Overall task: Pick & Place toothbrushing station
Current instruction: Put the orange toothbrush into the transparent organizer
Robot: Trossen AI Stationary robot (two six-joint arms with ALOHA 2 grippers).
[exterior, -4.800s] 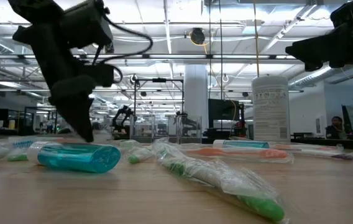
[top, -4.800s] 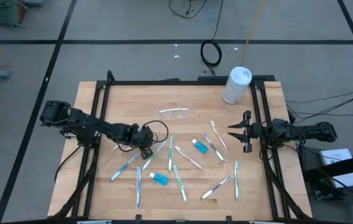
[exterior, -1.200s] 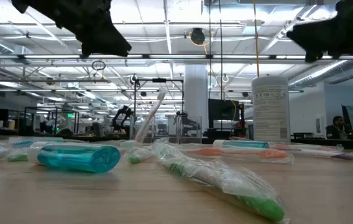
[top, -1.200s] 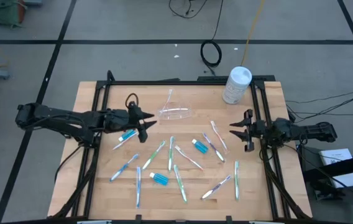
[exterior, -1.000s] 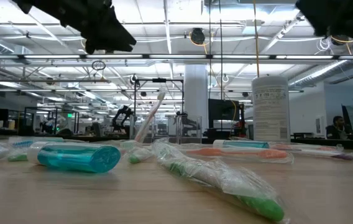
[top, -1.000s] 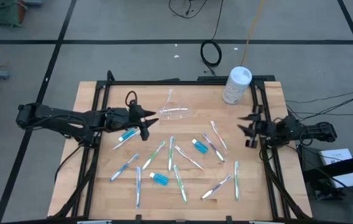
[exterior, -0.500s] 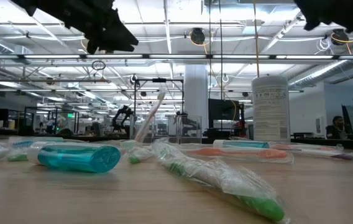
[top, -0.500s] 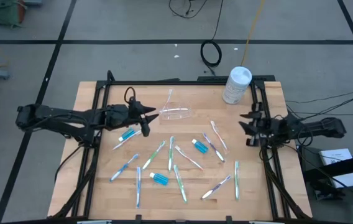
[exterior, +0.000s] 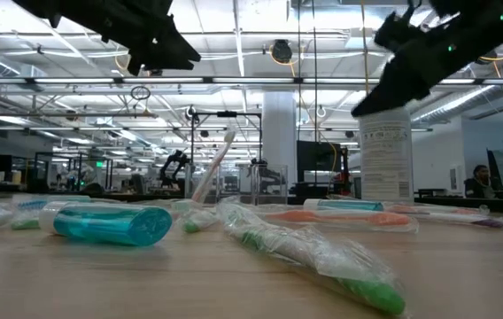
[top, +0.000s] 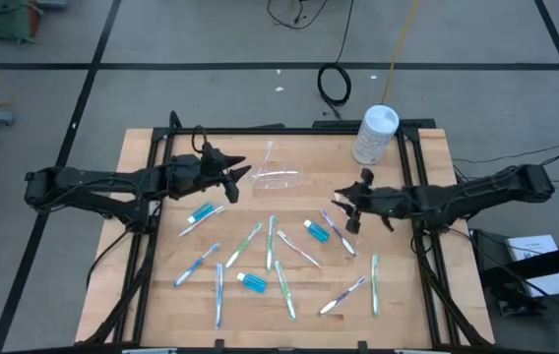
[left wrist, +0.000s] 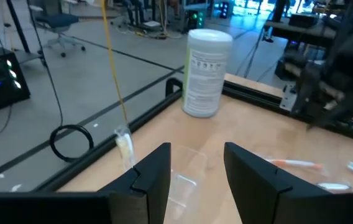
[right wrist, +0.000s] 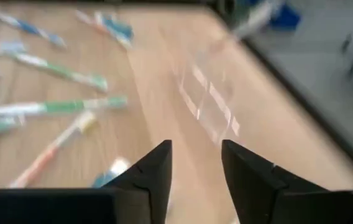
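**A:** Why does the left gripper (top: pixel 232 178) hang beside the small clear plastic cup (top: pixel 279 179) near the far edge of the pale wooden tabletop (top: pixel 152 256)?

**B:** It reads as a drop-off point. One slim white toothbrush (top: pixel 266 154) already leans out of the cup, and the left fingers stand spread with nothing between them, so that arm looks done with a delivery.

**A:** And the right gripper (top: pixel 350 208)?

**B:** Fingers apart, empty, poised over the pink-and-white toothbrush (top: pixel 342 218) towards the right edge, likely the next pick. The remaining slim green, blue and white toothbrushes (top: pixel 285 283) lie scattered across the middle of the tabletop, with one short blue white-capped tube (top: pixel 252 283) near the front edge and another (top: pixel 317 230) nearer the middle. The tall white round-lidded canister (top: pixel 375 134) stays at the far right corner.

**A:** What does each camera add?

**B:** Only the overhead view gives the whole spread. The low view shows both grippers held well clear of the wood and the cup upright with its brush (exterior: pixel 214 167) tilted. The left wrist view confirms the gap between its fingers (left wrist: pixel 155 176), with cup (left wrist: pixel 183 176) and canister (left wrist: pixel 205 73) straight ahead; the right wrist view shows its own parted fingers (right wrist: pixel 156 171) above the scattered brushes (right wrist: pixel 58 72).
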